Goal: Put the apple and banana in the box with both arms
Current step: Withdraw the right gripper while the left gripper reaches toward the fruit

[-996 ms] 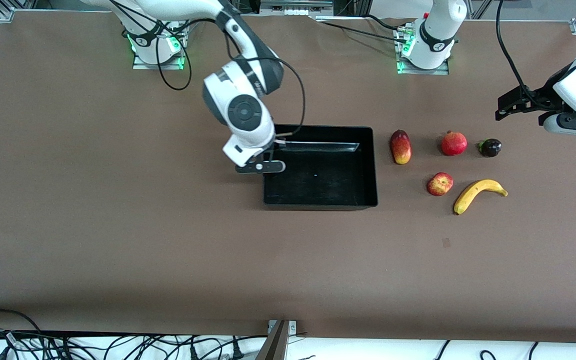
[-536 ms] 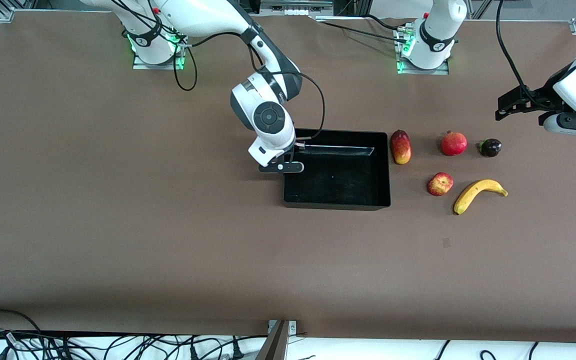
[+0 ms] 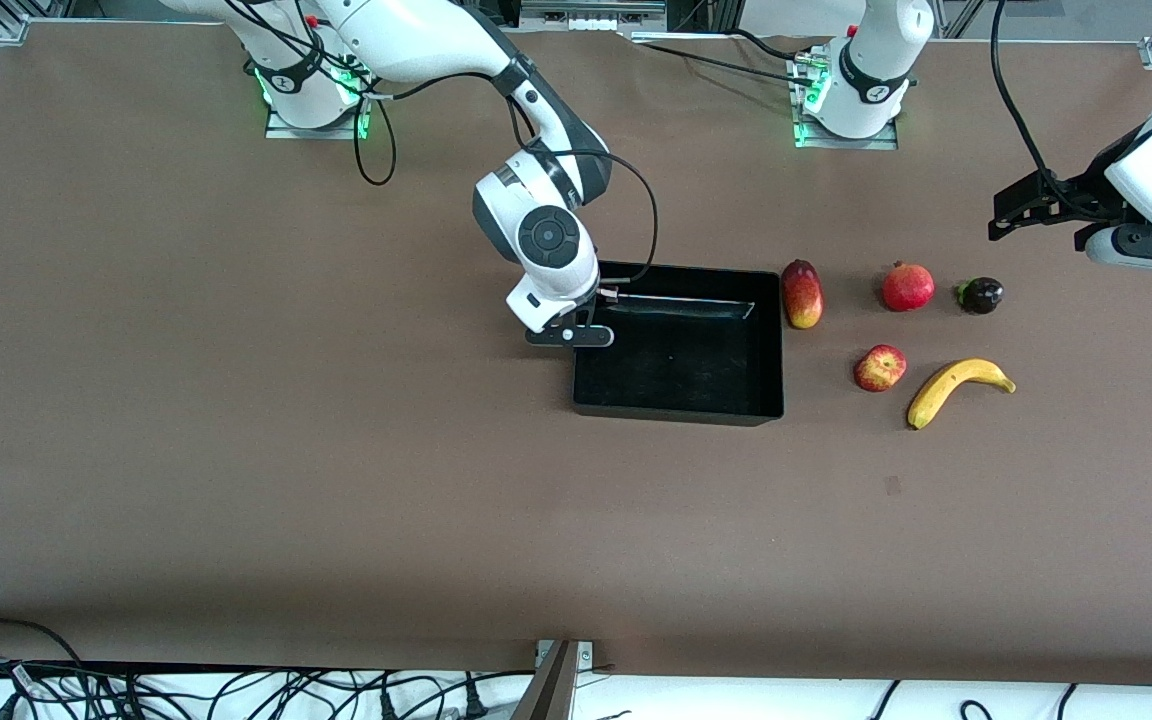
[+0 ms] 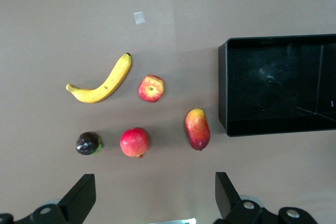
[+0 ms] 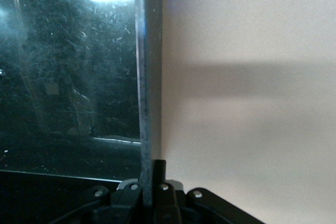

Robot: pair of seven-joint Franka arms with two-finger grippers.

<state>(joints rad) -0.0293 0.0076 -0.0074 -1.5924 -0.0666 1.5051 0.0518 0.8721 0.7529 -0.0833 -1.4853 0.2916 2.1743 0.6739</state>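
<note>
Dragged toward the mango (image 3: 802, 293), the box (image 3: 678, 410) now nearly touches it; right gripper (image 3: 570, 336) pinches its wall, left gripper (image 3: 1021, 208) waits open, upper right.

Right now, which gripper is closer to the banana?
The left gripper, open, hangs over bare table near the banana. The right gripper is shut on the box wall, much farther away.
</note>
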